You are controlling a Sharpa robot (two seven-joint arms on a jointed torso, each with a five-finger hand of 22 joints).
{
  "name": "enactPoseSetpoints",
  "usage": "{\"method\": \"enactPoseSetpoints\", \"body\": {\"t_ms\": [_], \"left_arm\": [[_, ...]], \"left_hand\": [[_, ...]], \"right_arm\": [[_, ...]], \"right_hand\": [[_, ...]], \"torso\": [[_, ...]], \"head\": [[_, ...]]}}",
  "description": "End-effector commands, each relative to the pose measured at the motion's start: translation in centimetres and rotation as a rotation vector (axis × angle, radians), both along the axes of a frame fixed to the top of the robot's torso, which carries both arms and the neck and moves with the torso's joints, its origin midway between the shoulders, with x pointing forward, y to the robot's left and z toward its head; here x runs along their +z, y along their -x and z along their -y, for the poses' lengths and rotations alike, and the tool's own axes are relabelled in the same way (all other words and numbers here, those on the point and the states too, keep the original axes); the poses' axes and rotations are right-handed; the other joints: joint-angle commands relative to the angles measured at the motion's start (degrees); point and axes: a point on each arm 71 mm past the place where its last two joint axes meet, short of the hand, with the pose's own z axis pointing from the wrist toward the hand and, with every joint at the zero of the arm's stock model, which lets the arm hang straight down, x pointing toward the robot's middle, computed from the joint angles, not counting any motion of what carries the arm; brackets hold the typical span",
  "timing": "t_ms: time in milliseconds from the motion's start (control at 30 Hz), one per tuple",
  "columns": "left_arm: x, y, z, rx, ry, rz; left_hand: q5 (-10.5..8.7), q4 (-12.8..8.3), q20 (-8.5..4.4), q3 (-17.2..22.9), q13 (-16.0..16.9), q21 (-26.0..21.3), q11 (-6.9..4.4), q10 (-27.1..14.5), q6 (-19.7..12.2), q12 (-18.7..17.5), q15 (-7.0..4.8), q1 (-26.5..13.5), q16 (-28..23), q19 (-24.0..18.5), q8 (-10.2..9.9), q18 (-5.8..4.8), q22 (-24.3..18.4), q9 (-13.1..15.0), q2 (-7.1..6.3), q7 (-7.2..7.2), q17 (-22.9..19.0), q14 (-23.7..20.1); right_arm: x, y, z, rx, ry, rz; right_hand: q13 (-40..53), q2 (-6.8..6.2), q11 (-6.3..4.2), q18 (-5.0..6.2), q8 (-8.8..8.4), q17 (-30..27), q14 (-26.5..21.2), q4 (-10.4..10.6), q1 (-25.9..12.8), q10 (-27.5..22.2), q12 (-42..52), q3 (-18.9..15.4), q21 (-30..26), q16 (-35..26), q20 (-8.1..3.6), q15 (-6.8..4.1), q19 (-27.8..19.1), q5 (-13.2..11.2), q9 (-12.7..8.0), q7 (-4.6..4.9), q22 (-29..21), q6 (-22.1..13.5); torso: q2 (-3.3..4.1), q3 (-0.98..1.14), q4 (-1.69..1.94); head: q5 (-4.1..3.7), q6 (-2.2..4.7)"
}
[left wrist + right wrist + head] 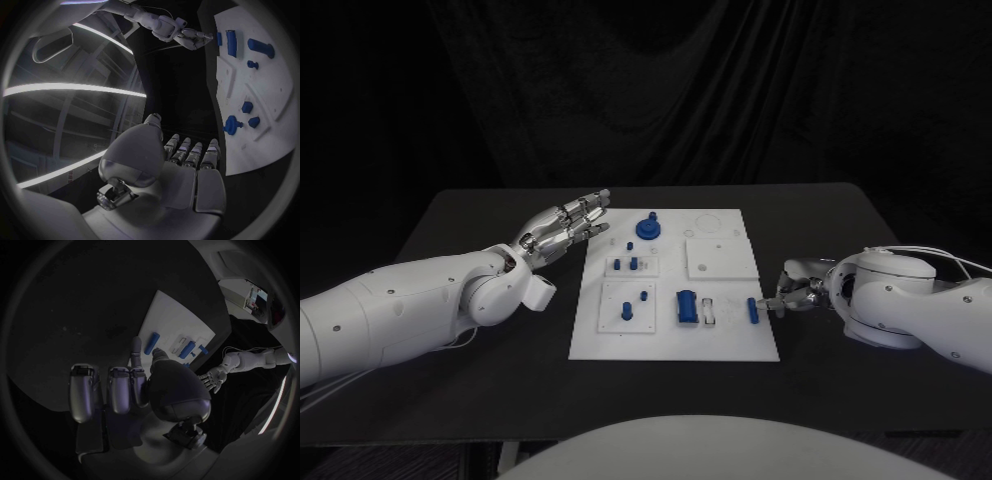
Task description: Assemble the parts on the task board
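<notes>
Task board (726, 345): one white plate, at the middle of the black table (473, 215).
Parts: about seven blue pieces on the board; a round-based one (649, 228) at its far end, two small pegs (625, 265) left of centre, a large cylinder (687, 306) toward its near end, a short bar (753, 310) at its right edge.
Left hand (565, 229): just off the board's far left edge, fingers straight and slightly apart, holding nothing.
Right hand (795, 289): at the board's right edge beside the bar; whether the fingertips touch it, I cannot tell.
</notes>
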Motion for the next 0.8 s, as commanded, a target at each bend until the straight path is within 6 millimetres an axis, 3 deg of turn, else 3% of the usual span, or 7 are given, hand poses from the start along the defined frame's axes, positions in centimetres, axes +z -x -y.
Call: {"method": "enactPoseSetpoints", "body": {"t_ms": [33,100,200,233,333,633,800], "left_arm": [[0.0,0.1,0.3,-0.014,0.013,0.011],[0.0,0.1,0.3,-0.015,0.015,0.012],[0.0,0.1,0.5,-0.018,0.02,0.015],[0.0,0.1,0.5,-0.019,0.021,0.016],[0.0,0.1,0.5,-0.021,0.024,0.017],[-0.1,0.1,0.5,-0.024,0.024,0.012],[-0.3,0.2,0.6,-0.029,0.024,0.005]], "left_hand": [[0.19,-0.4,0.22,0.1,0.0,0.2,0.21,0.0,0.2,0.2,0.25,0.4,0.1,0.0,0.3,0.28,0.0,0.0,-0.39,0.37,0.0,0.0],[-1.86,0.0,0.17,-0.5,0.0,0.2,0.17,0.0,0.2,0.3,0.01,-0.1,0.1,-0.1,0.4,0.34,-0.1,0.1,-0.87,0.36,0.0,0.0],[-14.59,1.2,0.14,-3.7,0.0,0.1,0.19,0.1,0.4,0.4,-0.19,-4.5,0.1,-0.2,0.5,0.47,-0.2,0.1,-2.04,0.48,0.0,0.0],[-21.76,1.2,0.14,-5.5,0.0,0.0,0.3,0.1,0.4,0.4,-0.35,-7.3,0.1,-0.3,0.5,0.59,-0.3,0.1,-2.54,0.51,0.0,0.0],[-27.09,1.2,0.15,-6.4,0.0,0.0,0.39,0.1,0.4,0.3,-0.41,-8.5,0.1,-0.3,0.5,0.63,-0.3,0.1,-3.33,0.53,0.0,0.0],[-27.02,1.1,0.15,-6.6,0.0,-0.1,0.52,0.1,0.3,-0.1,-0.41,-10.1,0.0,-0.3,0.4,0.63,-0.4,0.1,-2.2,0.69,0.0,-0.1],[-22.7,0.9,0.18,-5.6,0.0,0.0,0.47,0.0,0.2,0.0,-0.34,-8.0,0.0,-0.4,0.4,0.7,-0.4,0.0,-1.45,0.73,0.0,-0.1]], "right_arm": [[-0.1,-0.1,0.0,-0.027,-0.011,0.002],[-0.2,-0.1,-0.2,-0.025,-0.012,0.0],[-0.3,-0.1,-0.4,-0.021,-0.015,-0.003],[-0.4,-0.1,-0.4,-0.02,-0.015,-0.004],[-0.5,-0.1,-0.6,-0.017,-0.017,-0.006],[-0.7,-0.2,-1.1,-0.014,-0.027,0.002],[-0.7,-0.4,-1.7,-0.005,-0.025,0.012]], "right_hand": [[15.0,0.27,0.28,0.23,-0.33,12.4,5.5,0.1,-1.1,6.1,0.1,-0.5,0.3,0.2,0.46,0.47,4.5,-2.0,-0.4,-0.04,14.2,0.5],[15.0,0.41,0.29,0.23,-0.38,12.4,5.5,0.1,-1.5,6.1,0.1,-0.6,0.3,0.2,0.47,0.48,4.5,-2.4,-0.5,-0.04,14.2,0.6],[15.0,0.68,0.31,0.24,-0.48,12.3,5.5,0.2,-2.1,6.1,0.1,-0.9,0.3,0.2,0.46,0.46,4.5,-3.3,-0.6,-0.03,14.2,0.8],[15.0,0.72,0.31,0.25,-0.48,12.3,5.5,0.2,-2.3,6.1,0.1,-0.9,0.2,0.2,0.46,0.45,4.5,-3.4,-0.6,-0.04,14.2,0.8],[15.0,0.74,0.31,0.25,-0.49,12.3,5.5,0.2,-2.3,6.1,0.1,-0.9,0.2,0.2,0.46,0.45,4.4,-3.5,-0.7,-0.04,14.2,0.8],[15.0,0.8,0.31,0.31,-0.58,12.5,5.5,-0.1,-2.1,6.1,0.1,-0.8,0.0,0.2,0.44,0.4,4.3,-3.3,-0.7,-0.02,14.1,0.8],[15.0,0.27,0.29,0.39,-0.98,12.4,5.5,-1.0,-0.1,6.1,0.1,-0.3,-0.3,0.3,0.28,0.2,4.2,-1.1,-1.1,-0.02,14.0,0.6]], "torso": [[-0.03,-0.04,0.01],[-0.05,-0.05,0.04],[-0.04,-0.07,0.06],[-0.03,-0.06,0.08],[-0.04,-0.02,0.06],[-0.02,-0.04,0.04],[-0.05,0.01,0.08]], "head": [[-0.28,0.01],[-0.34,0.01],[-0.28,0.01],[-0.29,0.01],[-0.27,0.01],[-0.92,0.01],[-1.08,0.01]]}}
